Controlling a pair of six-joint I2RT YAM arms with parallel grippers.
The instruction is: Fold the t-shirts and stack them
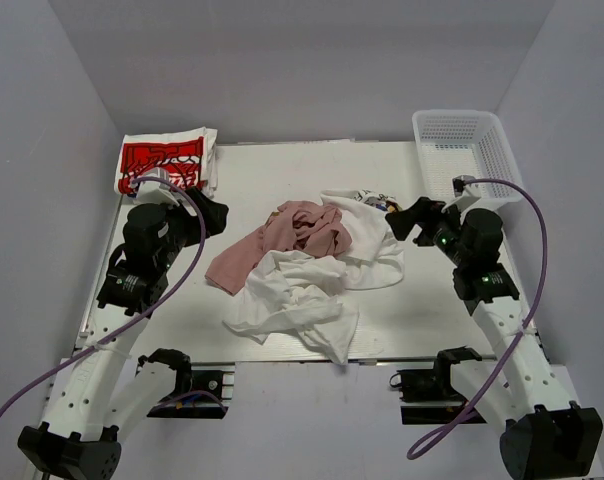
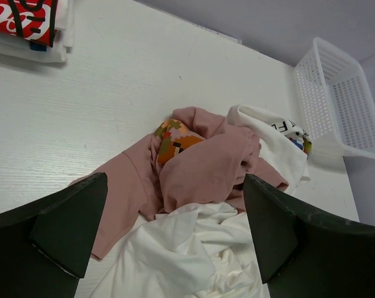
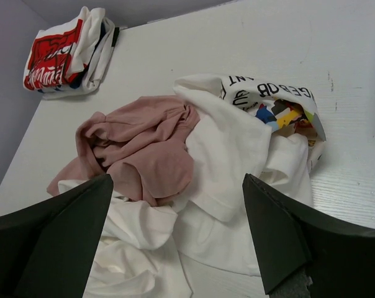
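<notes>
A crumpled heap lies mid-table: a dusty-pink t-shirt (image 1: 294,232) with a small cartoon print (image 2: 172,140), a plain white t-shirt (image 1: 294,300) in front of it, and a white t-shirt with lettering and colour print (image 1: 370,232) to the right. A folded white t-shirt with a red logo print (image 1: 164,163) sits at the far left corner. My left gripper (image 1: 214,216) is open and empty, left of the heap. My right gripper (image 1: 402,222) is open and empty, at the heap's right edge. The pink shirt (image 3: 144,149) and white shirts (image 3: 228,155) lie below its spread fingers.
A white plastic mesh basket (image 1: 465,148) stands at the far right corner, also in the left wrist view (image 2: 343,102). Grey walls close in the table on three sides. Bare table surface (image 1: 282,170) lies behind the heap.
</notes>
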